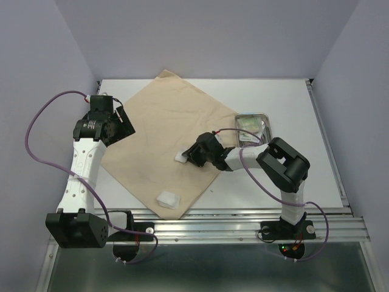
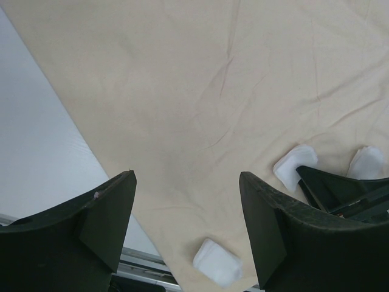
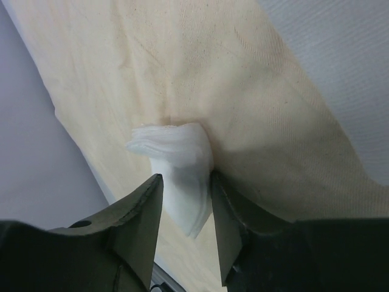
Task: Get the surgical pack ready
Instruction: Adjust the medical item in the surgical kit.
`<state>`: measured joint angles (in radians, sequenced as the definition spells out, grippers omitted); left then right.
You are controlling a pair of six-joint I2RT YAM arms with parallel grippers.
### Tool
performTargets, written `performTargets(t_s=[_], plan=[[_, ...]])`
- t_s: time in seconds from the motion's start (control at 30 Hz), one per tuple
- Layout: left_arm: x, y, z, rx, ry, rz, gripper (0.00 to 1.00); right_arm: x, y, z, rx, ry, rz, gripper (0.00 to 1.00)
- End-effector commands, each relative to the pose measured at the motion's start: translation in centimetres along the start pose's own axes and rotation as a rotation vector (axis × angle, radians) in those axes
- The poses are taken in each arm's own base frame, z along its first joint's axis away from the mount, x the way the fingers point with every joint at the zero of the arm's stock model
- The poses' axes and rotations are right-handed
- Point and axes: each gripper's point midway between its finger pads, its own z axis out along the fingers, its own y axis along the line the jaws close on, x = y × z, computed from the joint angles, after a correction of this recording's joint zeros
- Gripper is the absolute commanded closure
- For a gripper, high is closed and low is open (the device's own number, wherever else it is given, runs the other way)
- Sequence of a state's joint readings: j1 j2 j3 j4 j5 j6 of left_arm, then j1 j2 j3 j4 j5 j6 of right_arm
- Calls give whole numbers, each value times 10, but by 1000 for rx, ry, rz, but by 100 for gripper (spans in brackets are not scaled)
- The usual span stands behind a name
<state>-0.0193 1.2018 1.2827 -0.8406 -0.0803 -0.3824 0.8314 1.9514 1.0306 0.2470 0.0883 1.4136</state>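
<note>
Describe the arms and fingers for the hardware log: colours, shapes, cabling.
Both arms match: the left arm and right arm have white link shells with black joint housings and black bases. A purple cable loops along each. The left gripper and right gripper each carry two matte black, wedge-shaped fingers. No markings are legible.

Bright, even overhead light; soft shadow beside right hand point(image 3: 185, 182) on cloth point(image 3: 261, 103); gauze pad point(image 3: 179, 152) near-overexposed; foreground slightly blurred.
</note>
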Motion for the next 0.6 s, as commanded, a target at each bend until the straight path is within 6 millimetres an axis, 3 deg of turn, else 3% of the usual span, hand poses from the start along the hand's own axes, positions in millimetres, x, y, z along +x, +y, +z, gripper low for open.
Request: performTargets(t_s=[0.0, 0.2, 0.4, 0.57], plan=[[-3, 2, -4, 6, -31, 6, 20, -8, -27, -3, 78, -51, -43, 61], [-2, 2, -4, 8, -28, 6, 20, -7, -2, -2, 18, -25, -212, 68], [-1, 1, -4, 11, -27, 5, 20, -6, 9, -3, -5, -7, -288, 96], [0, 2, -4, 11, -25, 5, 20, -13, 28, -14, -60, -9, -380, 99]])
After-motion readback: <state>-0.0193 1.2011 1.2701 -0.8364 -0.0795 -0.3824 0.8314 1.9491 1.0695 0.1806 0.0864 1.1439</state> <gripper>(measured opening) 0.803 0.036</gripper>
